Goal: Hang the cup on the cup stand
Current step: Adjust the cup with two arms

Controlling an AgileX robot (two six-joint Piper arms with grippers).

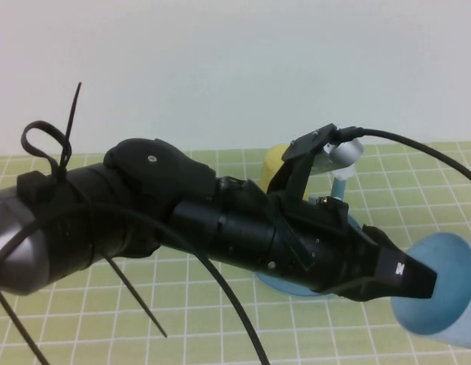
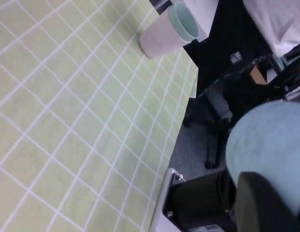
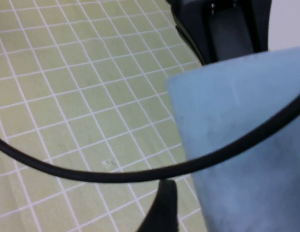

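Observation:
The light blue cup [image 1: 448,293] hangs in the air at the right, its mouth turned toward the left arm. My left gripper [image 1: 418,285] is shut on the cup's rim, one finger [image 2: 266,203] lying against the cup [image 2: 271,145]. My right gripper [image 3: 227,217] stands open around the cup's body [image 3: 247,145]; one finger [image 3: 162,208] is clear of the wall, and green mat shows in the gap. The right arm is out of the high view. The cup stand [image 1: 296,287] is mostly hidden behind the left arm; one blue peg [image 1: 339,186] rises above it.
A yellow cup [image 1: 275,163] sits at the stand behind the left arm. A pink cup with a teal inside [image 2: 169,31] stands near the table's edge. The left arm's black cable [image 3: 140,174] crosses in front of the right wrist camera.

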